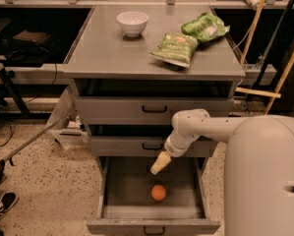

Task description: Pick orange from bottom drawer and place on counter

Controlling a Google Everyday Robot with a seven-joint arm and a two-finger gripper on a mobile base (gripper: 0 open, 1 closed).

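Gripper [160, 162] hanging over the pulled-out bottom drawer [132, 211], orange [159, 192] lying inside.

The orange sits alone on the drawer floor, low in the frame and just right of the drawer's middle. The gripper's cream tip points down and to the left, above the orange and apart from it, in front of the closed middle drawer [117, 145]. Whether it is spread or pressed together cannot be told. The white arm [195, 127] reaches in from the robot's pale body [269, 176] at lower right. On the counter [112, 53] in the upper half stand a white bowl [132, 22] at the back left and two green snack bags [175, 47] [204, 27] at the right, touching each other.
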